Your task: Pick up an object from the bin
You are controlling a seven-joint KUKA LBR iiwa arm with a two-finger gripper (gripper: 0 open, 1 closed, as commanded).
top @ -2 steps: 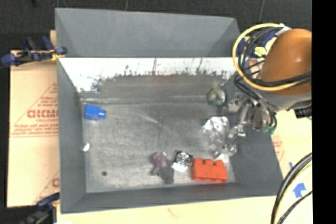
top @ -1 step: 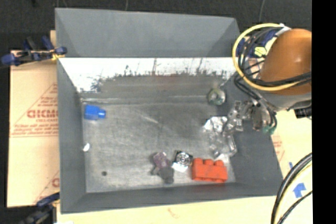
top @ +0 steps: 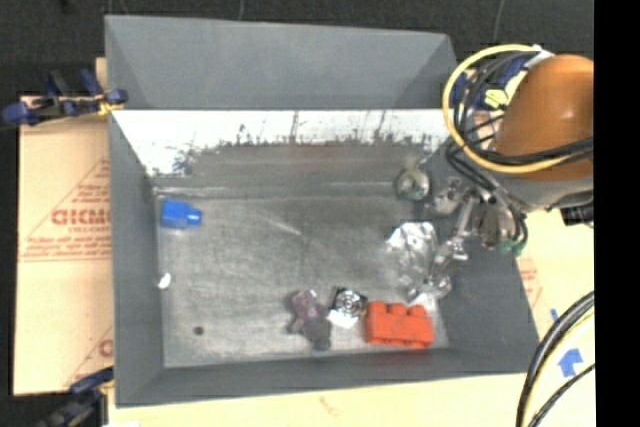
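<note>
Several small things lie scattered on the floor of the grey bin [top: 135, 245], most of them along its lower edge. The arm comes in from the right of the frame, its orange cover [top: 548, 110] ringed by cables at the upper right. The gripper [top: 437, 273] hangs low in the right part of the bin; whether it is open or closed cannot be told.

Just to its left, touching or overlapping it, is a clear crumpled piece [top: 410, 243] that looks like plastic wrap, right of the floor's centre. Below the gripper, near the lower right corner, lies a red-orange toy brick [top: 400, 326]. Left of the brick come a small round black-and-white thing [top: 347, 305] and a purple-grey lump [top: 309, 315]. A dull round thing [top: 410, 182] sits near the back wall at upper right. A blue cap [top: 180, 213] lies well apart at the left.
</note>
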